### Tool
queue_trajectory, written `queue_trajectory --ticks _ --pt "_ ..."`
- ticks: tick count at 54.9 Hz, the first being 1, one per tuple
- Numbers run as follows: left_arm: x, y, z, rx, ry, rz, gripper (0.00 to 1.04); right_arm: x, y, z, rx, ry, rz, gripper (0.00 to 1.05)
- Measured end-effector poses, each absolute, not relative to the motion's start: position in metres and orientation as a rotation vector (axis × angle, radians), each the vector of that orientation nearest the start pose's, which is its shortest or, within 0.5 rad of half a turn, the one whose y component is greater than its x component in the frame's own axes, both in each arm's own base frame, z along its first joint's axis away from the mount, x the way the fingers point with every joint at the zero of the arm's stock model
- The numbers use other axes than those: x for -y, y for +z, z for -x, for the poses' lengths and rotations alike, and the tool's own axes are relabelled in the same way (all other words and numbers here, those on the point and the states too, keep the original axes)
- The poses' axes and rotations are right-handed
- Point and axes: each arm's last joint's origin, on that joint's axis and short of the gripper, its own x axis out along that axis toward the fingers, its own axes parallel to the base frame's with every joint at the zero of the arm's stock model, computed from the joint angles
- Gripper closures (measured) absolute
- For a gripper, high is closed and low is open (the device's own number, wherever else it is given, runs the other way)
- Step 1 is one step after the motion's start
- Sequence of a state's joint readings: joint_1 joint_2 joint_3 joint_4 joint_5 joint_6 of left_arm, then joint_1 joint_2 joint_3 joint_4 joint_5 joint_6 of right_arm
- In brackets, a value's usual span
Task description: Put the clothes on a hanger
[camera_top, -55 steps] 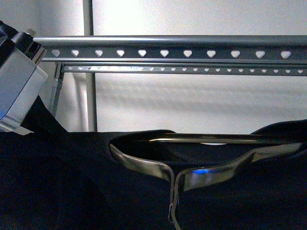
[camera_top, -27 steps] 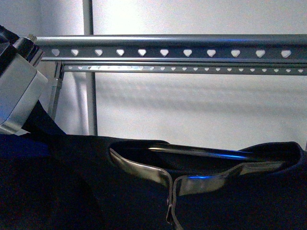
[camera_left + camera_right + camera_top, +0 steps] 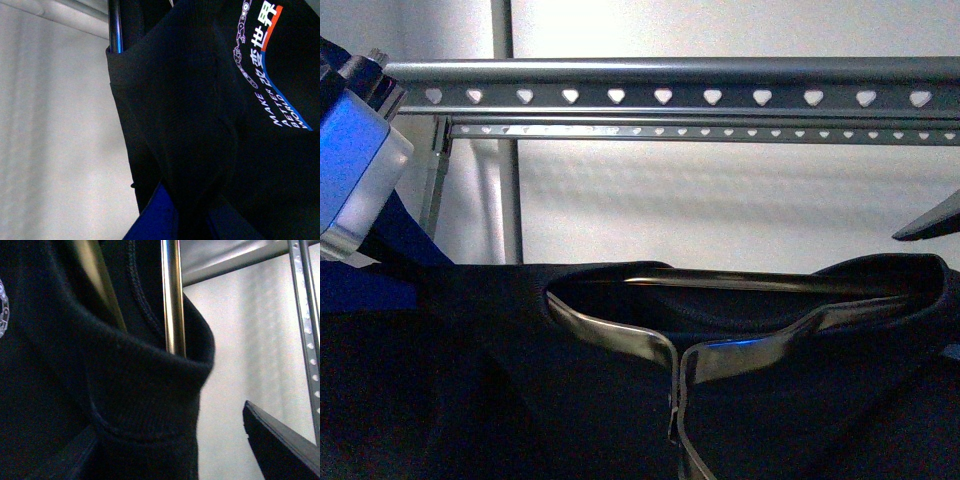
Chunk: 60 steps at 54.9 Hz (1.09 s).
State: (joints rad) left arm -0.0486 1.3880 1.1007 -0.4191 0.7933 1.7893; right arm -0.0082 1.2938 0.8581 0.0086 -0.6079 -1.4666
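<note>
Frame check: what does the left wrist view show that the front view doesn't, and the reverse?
Only the left wrist view shows the print: white characters, an orange block, blue edging and the words MAKE A BETTER. Only the front view shows the hanger sitting in the neck opening, and the perforated rack rail. Both show the black T-shirt.

Front view: the wall [image 3: 720, 200] is brightly and evenly lit, with faint banded shadows. The T-shirt [image 3: 470, 390] reads as near-featureless black. The hanger [image 3: 620, 335] carries glare streaks (one tinted blue). Both wrist views are soft and dim on the fabric, though the lettering [image 3: 280, 107] is legible.
</note>
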Motion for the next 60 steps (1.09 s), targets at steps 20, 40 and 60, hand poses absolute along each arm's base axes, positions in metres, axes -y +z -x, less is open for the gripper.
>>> queue_trajectory --ticks 20,40,60 --pt "0.035 0.295 -0.289 0.239 -1.131 -1.337 0.77 -0.018 0.254 -0.284 0.001 0.790 1.165 0.89" --pt "0.035 0.294 -0.290 0.234 -1.124 -1.318 0.17 0.001 0.200 -0.282 -0.200 0.800 1.001 0.95" --pt "-0.044 0.348 -0.306 0.136 0.168 -0.066 0.06 -0.007 0.222 -0.265 -0.247 0.680 0.540 0.96"
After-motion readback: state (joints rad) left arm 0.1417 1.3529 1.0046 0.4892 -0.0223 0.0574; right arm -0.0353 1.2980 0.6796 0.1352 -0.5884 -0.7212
